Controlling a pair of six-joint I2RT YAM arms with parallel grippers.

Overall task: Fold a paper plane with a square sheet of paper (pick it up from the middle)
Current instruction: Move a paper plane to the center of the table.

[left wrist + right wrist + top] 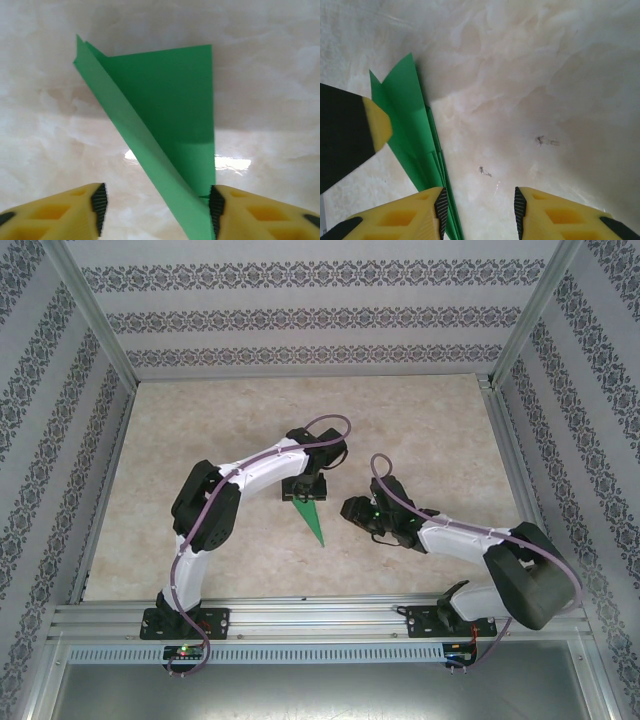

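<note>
We look down from above and behind the arm bases onto the whole table (200, 420). Each wrist camera peers past its own fingertips, the left gripper (157, 207) and the right gripper (479, 210), close over the tabletop. All three views share the paper plane (312, 518).

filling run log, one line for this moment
paper plane: wing raised | left end effector: open around it | right end effector: open beside it

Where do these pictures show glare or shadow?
Left wrist view: a bright glare strip on the table beside the paper plane, whose upper part lies in shadow. Right wrist view: the table darkens toward the lower right. Top view: even light, no glare.
</note>
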